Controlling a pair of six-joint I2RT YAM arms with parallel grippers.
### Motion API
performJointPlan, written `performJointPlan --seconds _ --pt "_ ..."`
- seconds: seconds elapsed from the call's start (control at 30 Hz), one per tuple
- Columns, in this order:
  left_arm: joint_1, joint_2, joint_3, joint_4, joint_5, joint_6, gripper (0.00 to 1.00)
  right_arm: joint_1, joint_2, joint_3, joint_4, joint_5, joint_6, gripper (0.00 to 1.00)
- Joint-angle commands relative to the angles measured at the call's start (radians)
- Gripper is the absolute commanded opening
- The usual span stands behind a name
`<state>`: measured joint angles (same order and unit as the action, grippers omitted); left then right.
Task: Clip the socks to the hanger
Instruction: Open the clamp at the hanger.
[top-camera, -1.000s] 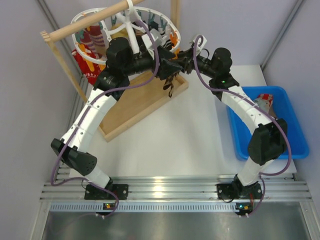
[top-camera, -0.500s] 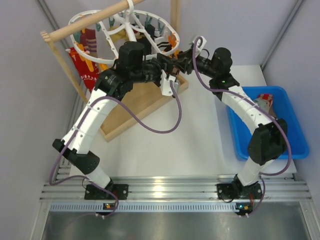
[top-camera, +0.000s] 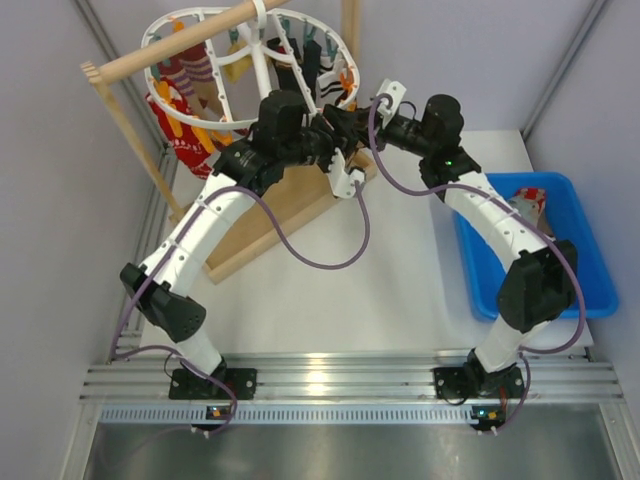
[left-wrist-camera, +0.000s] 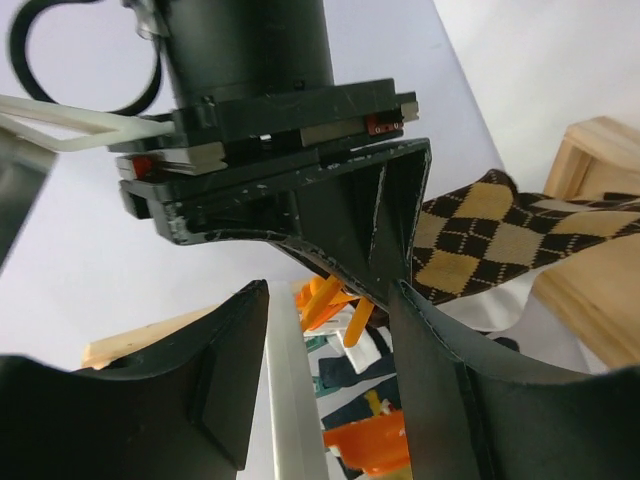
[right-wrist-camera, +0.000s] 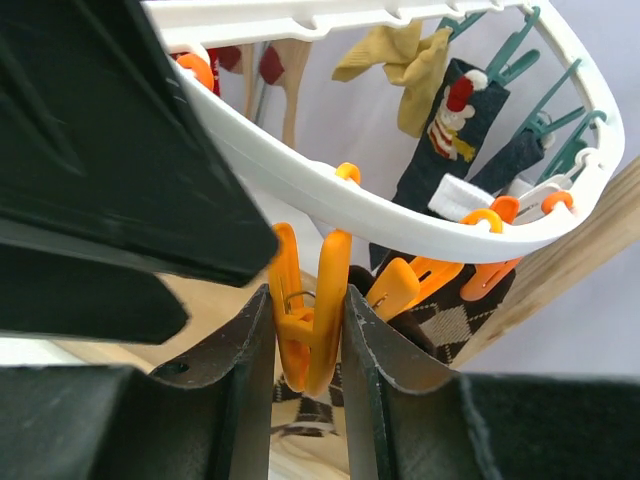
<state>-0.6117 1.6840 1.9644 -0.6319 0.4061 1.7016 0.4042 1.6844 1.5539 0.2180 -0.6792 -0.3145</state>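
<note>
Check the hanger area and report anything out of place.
Nothing stands out. The right gripper pinches an orange clip under the hanger rim, with the argyle sock close by.

Top view: bright, even, diffuse light from above, with faint soft shadows under the arms on the white table (top-camera: 400, 290) and a glare patch on the near aluminium rail (top-camera: 318, 384). Wrist views: pale, backlit walls; the close black fingers (left-wrist-camera: 130, 400) read dark, nearly featureless and soft-edged. The argyle sock (left-wrist-camera: 500, 235) and orange clip (right-wrist-camera: 310, 320) are sharp, while the clips at the left view's lower edge are blurred.
</note>
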Motion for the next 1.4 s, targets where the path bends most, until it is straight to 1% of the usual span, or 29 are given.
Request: performJointPlan --seconds 0.0,0.2,0.3,0.4,0.53,0.67,0.87,1.07,1.1,1.23,1.27,1.37 --pt "0.016 0.022 -0.018 0.126 -0.015 0.115 0.56 0.007 -0.055 0.043 -0.051 -0.017 -0.084 0.00" --pt "0.023 0.072 0.008 0.159 -0.061 0.176 0.56 0.010 -0.055 0.052 -0.094 -0.002 -0.149 0.00" --pt "0.027 0.103 0.042 0.158 -0.090 0.179 0.56 0.010 -0.057 0.054 -0.109 0.001 -0.185 0.00" --pt "0.029 0.112 0.044 0.170 -0.113 0.196 0.55 0.016 -0.060 0.054 -0.126 0.010 -0.221 0.00" --pt "0.026 0.109 0.025 0.211 -0.115 0.199 0.55 0.030 -0.063 0.038 -0.137 0.038 -0.265 0.00" --pt "0.018 0.111 0.022 0.284 -0.134 0.182 0.58 0.039 -0.063 0.032 -0.146 0.063 -0.294 0.00" --pt "0.017 0.140 0.060 0.278 -0.179 0.190 0.58 0.048 -0.069 0.025 -0.154 0.069 -0.325 0.00" --pt "0.017 0.170 0.082 0.284 -0.248 0.185 0.55 0.053 -0.083 0.003 -0.151 0.064 -0.356 0.00" --pt "0.015 0.174 0.090 0.284 -0.257 0.181 0.54 0.051 -0.086 0.002 -0.149 0.060 -0.354 0.00" --pt "0.015 0.184 0.093 0.281 -0.286 0.181 0.26 0.051 -0.091 -0.009 -0.143 0.049 -0.351 0.00" --pt "0.015 0.186 0.093 0.284 -0.288 0.181 0.18 0.051 -0.091 -0.009 -0.140 0.049 -0.351 0.00" --pt "0.015 0.184 0.088 0.290 -0.293 0.170 0.11 0.051 -0.094 -0.012 -0.135 0.046 -0.350 0.00"
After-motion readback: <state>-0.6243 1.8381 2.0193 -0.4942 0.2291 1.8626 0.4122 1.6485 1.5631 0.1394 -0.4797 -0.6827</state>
